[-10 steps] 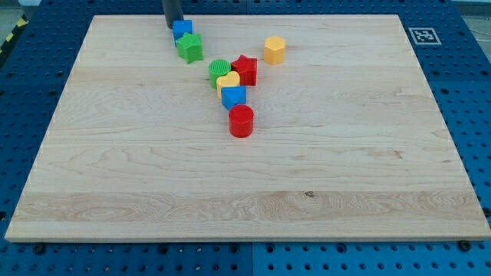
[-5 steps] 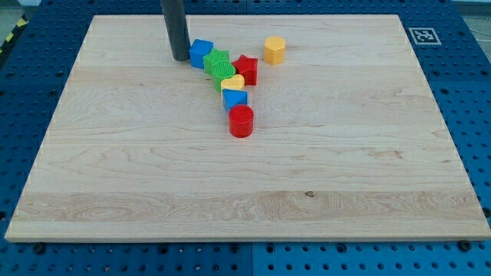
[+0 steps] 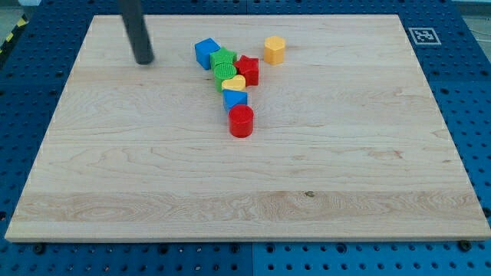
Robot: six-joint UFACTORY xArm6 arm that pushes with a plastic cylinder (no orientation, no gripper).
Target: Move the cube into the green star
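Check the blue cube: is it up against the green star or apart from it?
Against it. The blue cube sits flush with the green star, no wood showing between them. My tip stands clear, off to the view's left.

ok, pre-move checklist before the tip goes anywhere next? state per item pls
1. Tip visible and free of blocks: ok, it sits on bare board at the view's left of the cluster.
2. Blue cube against the green star: ok, they look to be touching.
3. Star free of neighbours: not ok, it is packed against the green cylinder and red star.
4. Straight path from tip to cube: ok, nothing lies between.
5. Yellow hexagon clear of the cluster: ok, it stands apart.
6. All blocks on the board: ok.
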